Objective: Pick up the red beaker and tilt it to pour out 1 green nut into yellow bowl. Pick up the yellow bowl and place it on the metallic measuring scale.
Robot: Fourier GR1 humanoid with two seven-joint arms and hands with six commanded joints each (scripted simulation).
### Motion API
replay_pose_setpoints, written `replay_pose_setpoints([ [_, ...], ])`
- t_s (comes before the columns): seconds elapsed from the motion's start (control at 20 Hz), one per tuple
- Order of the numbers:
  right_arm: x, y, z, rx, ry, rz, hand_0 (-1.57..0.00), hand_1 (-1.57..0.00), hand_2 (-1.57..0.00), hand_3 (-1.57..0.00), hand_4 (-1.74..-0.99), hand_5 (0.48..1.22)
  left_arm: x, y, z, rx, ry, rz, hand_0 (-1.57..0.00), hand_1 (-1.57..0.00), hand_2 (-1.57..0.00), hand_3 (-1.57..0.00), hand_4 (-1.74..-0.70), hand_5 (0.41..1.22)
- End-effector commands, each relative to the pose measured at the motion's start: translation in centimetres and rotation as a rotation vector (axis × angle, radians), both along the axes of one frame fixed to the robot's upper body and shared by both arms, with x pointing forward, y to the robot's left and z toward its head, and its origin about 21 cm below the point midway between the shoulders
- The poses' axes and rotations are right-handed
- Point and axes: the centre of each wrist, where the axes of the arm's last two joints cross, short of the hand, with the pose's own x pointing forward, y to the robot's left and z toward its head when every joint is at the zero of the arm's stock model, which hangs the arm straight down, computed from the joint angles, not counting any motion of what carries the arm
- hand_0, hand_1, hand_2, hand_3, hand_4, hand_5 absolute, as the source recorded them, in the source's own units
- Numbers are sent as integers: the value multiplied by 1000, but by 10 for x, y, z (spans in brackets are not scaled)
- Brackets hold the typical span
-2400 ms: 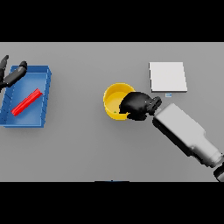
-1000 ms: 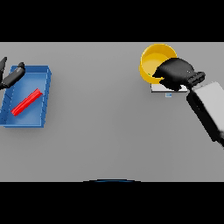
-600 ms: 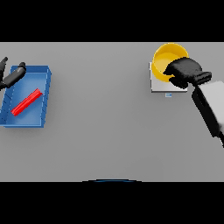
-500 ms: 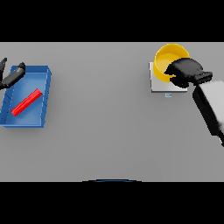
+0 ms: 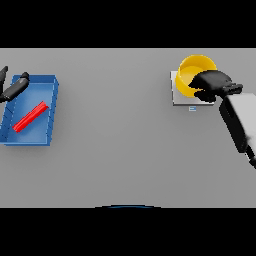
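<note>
The yellow bowl (image 5: 191,71) is over the metallic measuring scale (image 5: 178,95) at the far right; I cannot tell whether it rests on the plate. My right hand (image 5: 214,85) is curled round the bowl's near right rim. A red beaker (image 5: 29,116) lies on its side in the blue tray (image 5: 51,114) at the left. At the left edge, my left hand (image 5: 13,88) hovers over the tray's far corner with its fingers straight. No green nut shows.
The scale has a small blue mark (image 5: 192,108) at its front edge. The grey table (image 5: 120,135) stretches between the tray and the scale.
My right hand has carried the yellow bowl from the table's middle to the far right, over the scale. Over the last half second it barely moved. The left hand stayed put.
</note>
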Motion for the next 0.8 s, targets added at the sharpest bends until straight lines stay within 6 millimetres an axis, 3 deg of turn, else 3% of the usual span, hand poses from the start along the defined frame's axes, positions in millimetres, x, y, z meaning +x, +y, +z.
replay_pose_setpoints([
  [0.0, 0, 1, -2, 13, 4, 3, -1128, -1322, -1330, -1057, -1701, 1221, 2, 1, -2, -3, 6, 10, 1, 1, 1, 1, -730, 720],
  [0.15, 0, -6, -1, 3, 23, -31, -577, -828, -913, -742, -1588, 1016, 3, -2, -4, -13, 7, -12, 1, 1, 1, 1, -732, 729],
  [0.3, -1, -3, -2, -21, 35, -16, -295, -475, -601, -565, -1517, 902, 1, 1, -6, -6, 5, -9, 1, 1, 1, 1, -725, 712],
  [0.5, 1, -3, -1, -46, 33, 7, -120, -194, -311, -411, -1456, 827, 0, 1, -7, -7, 10, 2, 1, 1, 1, 1, -722, 700],
  [0.75, -1, -5, -2, -46, 69, -22, -39, -63, -103, -272, -1410, 759, 2, -2, -5, -15, -7, -11, 1, 1, 1, 1, -720, 693],
])
